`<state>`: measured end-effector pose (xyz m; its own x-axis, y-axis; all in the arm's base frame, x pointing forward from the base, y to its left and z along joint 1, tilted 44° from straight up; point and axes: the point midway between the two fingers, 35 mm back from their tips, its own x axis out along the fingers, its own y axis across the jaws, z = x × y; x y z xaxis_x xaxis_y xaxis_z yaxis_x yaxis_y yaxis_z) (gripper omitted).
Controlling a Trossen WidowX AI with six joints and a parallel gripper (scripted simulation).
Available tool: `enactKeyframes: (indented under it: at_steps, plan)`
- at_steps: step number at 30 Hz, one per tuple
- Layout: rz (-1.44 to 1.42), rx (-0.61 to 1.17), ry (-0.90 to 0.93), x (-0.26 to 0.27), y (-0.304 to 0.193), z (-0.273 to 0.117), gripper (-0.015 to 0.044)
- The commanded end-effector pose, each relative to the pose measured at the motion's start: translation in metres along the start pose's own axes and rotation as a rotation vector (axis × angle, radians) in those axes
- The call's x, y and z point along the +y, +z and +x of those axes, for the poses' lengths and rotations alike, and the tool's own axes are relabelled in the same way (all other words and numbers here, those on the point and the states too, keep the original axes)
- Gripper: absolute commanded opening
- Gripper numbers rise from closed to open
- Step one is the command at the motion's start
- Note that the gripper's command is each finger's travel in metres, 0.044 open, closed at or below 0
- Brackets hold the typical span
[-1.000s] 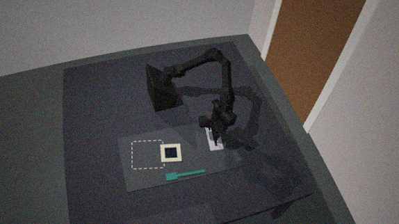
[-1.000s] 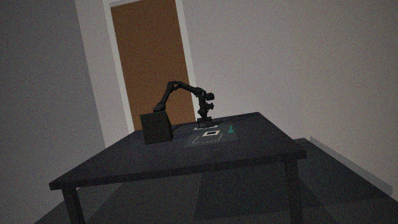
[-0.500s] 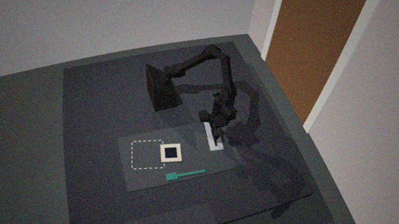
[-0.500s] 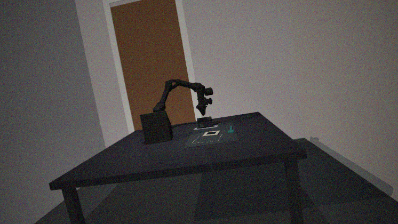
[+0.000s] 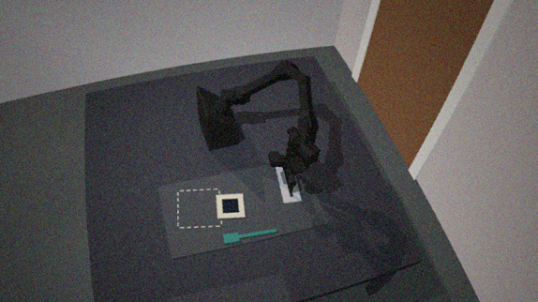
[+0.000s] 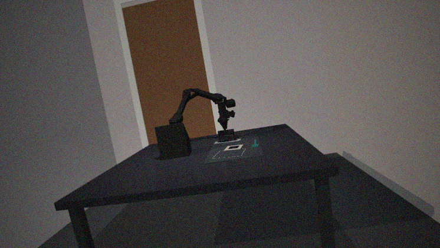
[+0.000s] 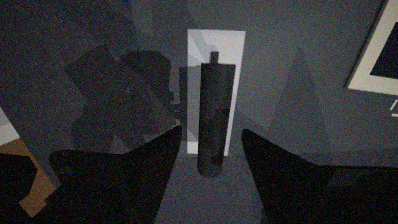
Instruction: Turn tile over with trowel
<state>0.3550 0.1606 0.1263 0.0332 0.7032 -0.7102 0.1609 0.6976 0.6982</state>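
Observation:
The trowel [image 5: 292, 200] [image 6: 226, 134] [image 7: 216, 90], a pale flat plate with a raised dark handle, lies at the mat's edge nearest the door. My gripper [image 5: 290, 187] [image 6: 225, 129] [image 7: 211, 131] is open; in the wrist view its fingers stand on either side of the handle, with a gap on each side. The cream tile [image 5: 230, 205] [image 6: 233, 147] [image 7: 365, 65] lies flat on the mat [image 5: 195, 246], its dark square facing up. The tile overlaps one side of the dashed outline [image 5: 177, 207] [image 6: 226, 157] and lies mostly outside it.
A teal tool [image 5: 257, 232] [image 6: 255, 143] with a square head and thin handle lies near the mat's long edge, on the side away from the arm base [image 5: 218, 126] [image 6: 172, 142]. The dark table [image 5: 124, 224] [image 6: 138, 175] extends around the mat.

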Motion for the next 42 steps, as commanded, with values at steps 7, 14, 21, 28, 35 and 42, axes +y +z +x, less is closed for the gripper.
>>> enactKeyframes:
  at_steps: [7,14,21,28,35,42]
  plan:
    - [0.01,0.006,-0.005,-0.002,-0.002,0.017,0.027]
    - [0.01,0.006,-0.004,-0.002,-0.002,0.028,0.027]
    - [0.01,0.006,-0.004,-0.002,-0.002,0.029,0.0158]
    - [0.01,0.006,-0.004,-0.002,-0.002,0.029,0.013]
    - [0.01,0.006,-0.004,-0.002,-0.002,0.029,0.013]
    - [0.01,0.006,-0.004,-0.002,-0.002,0.029,0.013]
